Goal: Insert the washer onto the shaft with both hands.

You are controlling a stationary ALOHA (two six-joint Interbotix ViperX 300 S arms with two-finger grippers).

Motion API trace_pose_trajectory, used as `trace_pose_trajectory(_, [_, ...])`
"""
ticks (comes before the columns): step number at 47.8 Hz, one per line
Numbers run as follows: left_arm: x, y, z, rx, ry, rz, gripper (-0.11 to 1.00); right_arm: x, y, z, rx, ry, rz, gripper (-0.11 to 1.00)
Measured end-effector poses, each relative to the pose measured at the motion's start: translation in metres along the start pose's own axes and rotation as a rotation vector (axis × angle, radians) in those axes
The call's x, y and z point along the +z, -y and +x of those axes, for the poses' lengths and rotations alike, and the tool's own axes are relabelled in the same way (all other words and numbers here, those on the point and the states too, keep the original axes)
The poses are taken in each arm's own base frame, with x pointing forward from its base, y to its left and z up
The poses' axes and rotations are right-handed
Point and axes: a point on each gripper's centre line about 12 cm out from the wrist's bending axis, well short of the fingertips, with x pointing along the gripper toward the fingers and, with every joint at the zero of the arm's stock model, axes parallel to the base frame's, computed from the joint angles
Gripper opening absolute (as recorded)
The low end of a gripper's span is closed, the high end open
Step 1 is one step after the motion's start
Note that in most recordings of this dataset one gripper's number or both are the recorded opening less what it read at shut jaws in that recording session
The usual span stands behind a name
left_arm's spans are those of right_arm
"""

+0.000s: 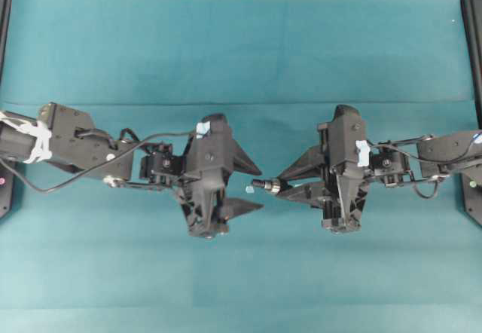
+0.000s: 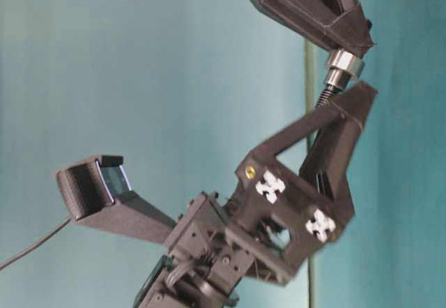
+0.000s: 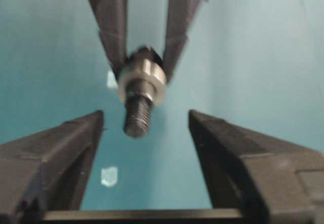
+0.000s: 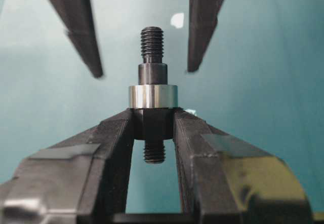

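Overhead: right gripper [image 1: 280, 185] clenched on shaft [image 1: 260, 185], tip pointing left; left gripper [image 1: 256, 188] spread wide, jaws either side of shaft line, just apart from it.
Table-level: washer [image 2: 344, 64] sits on shaft [image 2: 327, 92], against right jaws.
L wrist: left jaws released, empty; threaded end between them.
R wrist: washer [image 4: 153, 96] seated on shaft [image 4: 152, 72], just beyond fingertips [image 4: 119, 127].

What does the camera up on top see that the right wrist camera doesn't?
Only the top camera shows both arms. Only the right wrist camera shows the screw threads on both ends of the shaft. Both show the right pincer clamped on the shaft, with the washer already on it.
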Motion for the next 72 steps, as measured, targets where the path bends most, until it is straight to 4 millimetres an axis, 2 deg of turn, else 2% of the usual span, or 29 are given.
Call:
trace_pose_trajectory(14, [0.002, 0.004, -0.015, -0.005, -0.045, 0.087, 0.85, 0.000, -0.001, 0.000, 0.002, 0.000, -0.002, 0.00])
trace_pose_trajectory(26, [-0.024, 0.003, -0.030, -0.001, -0.230, 0.146, 0.85, -0.001, 0.000, 0.000, -0.001, -0.011, -0.001, 0.00])
trace_pose_trajectory(32, [-0.030, 0.002, -0.037, 0.002, -0.284, 0.146, 0.85, -0.002, 0.000, 0.000, -0.004, -0.020, -0.001, 0.00])
trace_pose_trajectory(46, [-0.023, 0.003, -0.042, 0.000, -0.249, 0.152, 0.84, -0.002, 0.000, 0.000, -0.005, -0.022, -0.001, 0.00])
trace_pose_trajectory(60, [-0.028, 0.002, -0.052, 0.003, -0.250, 0.130, 0.82, -0.003, 0.001, 0.000, -0.007, -0.025, 0.000, 0.00])
trace_pose_trajectory(72, [-0.018, 0.003, -0.061, 0.001, -0.186, 0.120, 0.81, -0.002, 0.000, 0.000, -0.005, -0.022, -0.001, 0.00])
